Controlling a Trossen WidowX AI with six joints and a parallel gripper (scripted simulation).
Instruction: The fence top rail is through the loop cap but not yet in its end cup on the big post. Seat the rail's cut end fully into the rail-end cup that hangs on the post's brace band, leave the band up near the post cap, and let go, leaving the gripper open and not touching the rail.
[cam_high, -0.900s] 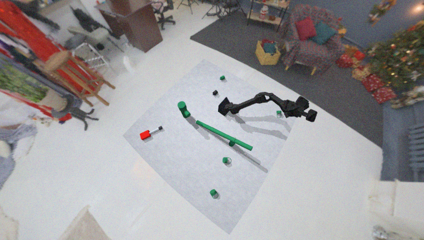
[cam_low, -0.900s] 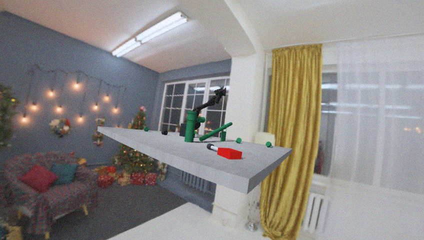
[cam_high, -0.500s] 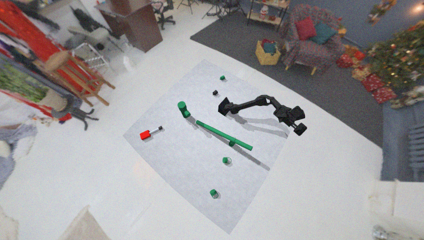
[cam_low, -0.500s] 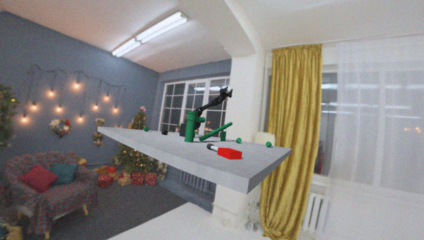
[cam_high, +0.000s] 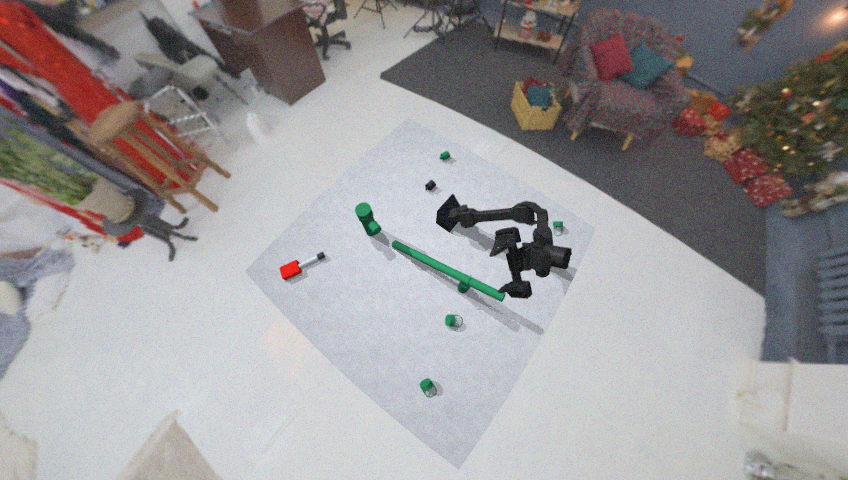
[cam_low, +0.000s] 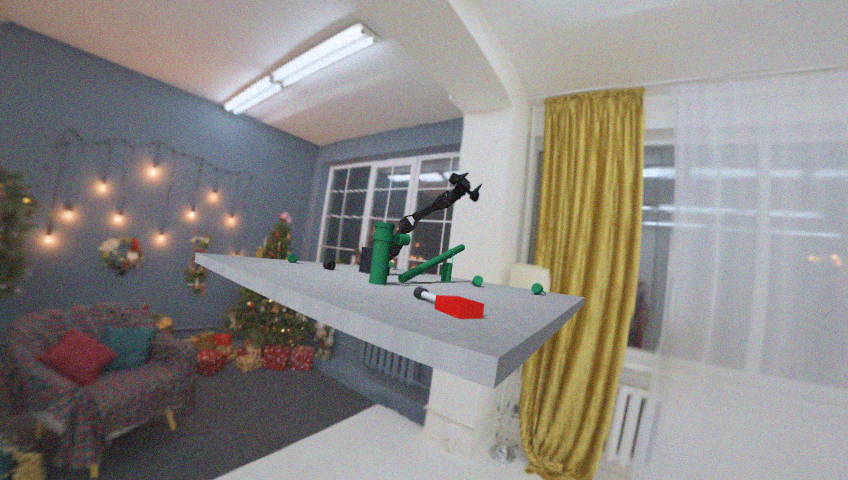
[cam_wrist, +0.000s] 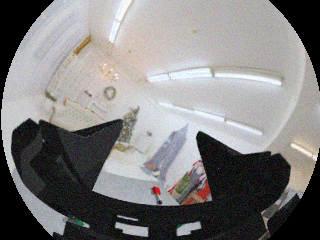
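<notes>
The green big post (cam_high: 363, 212) (cam_low: 379, 264) stands upright. Its green rail-end cup (cam_high: 373, 227) (cam_low: 403, 239) hangs high on the band near the post cap. The long green rail (cam_high: 437, 265) (cam_low: 431, 263) slopes: its end near the big post is low by the table, below and apart from the cup, and its far end is raised. It crosses the short post (cam_high: 462, 287) (cam_low: 446, 273) at the loop cap (cam_high: 467, 280), whose ring is too small to see clearly. My gripper (cam_high: 498, 271) (cam_low: 474, 182) (cam_wrist: 160, 128) is open and empty, high above the rail's raised end.
A red-handled tool (cam_high: 290, 270) (cam_low: 458, 306) (cam_wrist: 156, 190) lies beyond the big post. Loose green caps (cam_high: 450, 320) (cam_high: 426, 385) (cam_high: 558, 224) lie on the grey table (cam_high: 357, 321) (cam_low: 357, 312). A small black part (cam_high: 430, 185) (cam_low: 329, 265) and a small green part (cam_high: 445, 155) (cam_low: 292, 258) lie on the arm-base side.
</notes>
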